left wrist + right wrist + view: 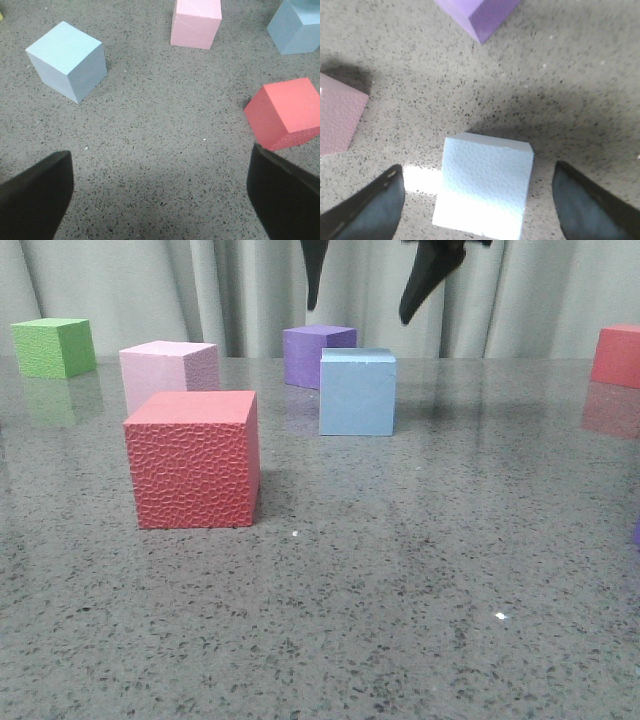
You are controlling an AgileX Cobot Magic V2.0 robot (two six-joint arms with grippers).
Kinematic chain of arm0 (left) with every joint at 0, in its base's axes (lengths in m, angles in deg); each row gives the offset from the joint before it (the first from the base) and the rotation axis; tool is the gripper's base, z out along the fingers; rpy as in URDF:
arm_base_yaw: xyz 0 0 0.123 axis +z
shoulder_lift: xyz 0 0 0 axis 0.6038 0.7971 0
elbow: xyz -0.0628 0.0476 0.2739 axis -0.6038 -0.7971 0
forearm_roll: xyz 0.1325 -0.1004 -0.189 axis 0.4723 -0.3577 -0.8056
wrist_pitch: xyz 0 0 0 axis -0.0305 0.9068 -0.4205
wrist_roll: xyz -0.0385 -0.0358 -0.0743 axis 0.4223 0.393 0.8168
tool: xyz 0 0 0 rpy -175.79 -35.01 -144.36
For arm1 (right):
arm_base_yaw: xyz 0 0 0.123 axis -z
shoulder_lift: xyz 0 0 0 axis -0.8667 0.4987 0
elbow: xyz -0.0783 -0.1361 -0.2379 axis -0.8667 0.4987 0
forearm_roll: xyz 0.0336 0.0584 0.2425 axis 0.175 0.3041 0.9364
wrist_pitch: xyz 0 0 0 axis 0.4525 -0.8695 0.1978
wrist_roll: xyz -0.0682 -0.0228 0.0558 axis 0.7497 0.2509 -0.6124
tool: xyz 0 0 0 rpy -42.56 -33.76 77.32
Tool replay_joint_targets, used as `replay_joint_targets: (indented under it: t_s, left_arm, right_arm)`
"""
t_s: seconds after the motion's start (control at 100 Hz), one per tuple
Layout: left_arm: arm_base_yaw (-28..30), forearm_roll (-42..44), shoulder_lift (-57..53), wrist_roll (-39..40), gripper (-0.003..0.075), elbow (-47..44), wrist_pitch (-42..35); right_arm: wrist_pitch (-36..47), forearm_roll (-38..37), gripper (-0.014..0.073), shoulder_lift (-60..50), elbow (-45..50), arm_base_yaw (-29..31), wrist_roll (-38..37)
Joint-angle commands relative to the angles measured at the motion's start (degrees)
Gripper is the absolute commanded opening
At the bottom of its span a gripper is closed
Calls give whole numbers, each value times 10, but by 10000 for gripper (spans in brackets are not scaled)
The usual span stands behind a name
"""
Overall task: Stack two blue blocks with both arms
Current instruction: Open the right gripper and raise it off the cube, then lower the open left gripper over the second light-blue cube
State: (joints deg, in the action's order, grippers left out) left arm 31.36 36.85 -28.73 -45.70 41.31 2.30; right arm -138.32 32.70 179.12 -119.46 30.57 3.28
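1. The table (420, 570) is grey speckled stone with curtains behind; its gloss mirrors the cubes, so depth could be misjudged on the descent.
2. The red cube (193, 460) sits nearest, left of centre. In the left wrist view it lies just beside one finger of the left claw (160, 192), which could knock it if that arm swings.
3. One blue block (357, 392) stands mid-table, right of the pink cube (168, 368) and just in front of the purple cube (318, 354). The other blue block (67, 60) shows clearly only in the left wrist view, well apart from everything.
4. The right claw (477, 200) hangs above the first blue block, fingers spread wide to either side, gripping nothing. The block looks slightly turned between them, so a closing squeeze may twist it or catch a corner.
5. The left claw is likewise spread and empty over bare table.
6. Soft foam could dent, and a stacked block may sit skewed.
7. No brand, label or writing is readable anywhere.
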Motion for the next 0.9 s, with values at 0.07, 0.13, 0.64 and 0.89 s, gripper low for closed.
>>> replay_joint_targets:
  t_s: [0.07,0.13,0.64,0.89]
  left_arm:
    - [-4,-7,3,2,672,20,-34]
    - [-4,-7,3,2,672,20,-34]
    - [-4,-7,3,2,672,20,-30]
    - [-4,-7,3,2,672,20,-30]
  right_arm:
    - [9,-28,600,-54,-24,2,34]
    - [9,-37,600,-61,-24,4,38]
    - [13,-44,600,-184,55,72,135]
    - [78,-46,600,-318,227,140,138]
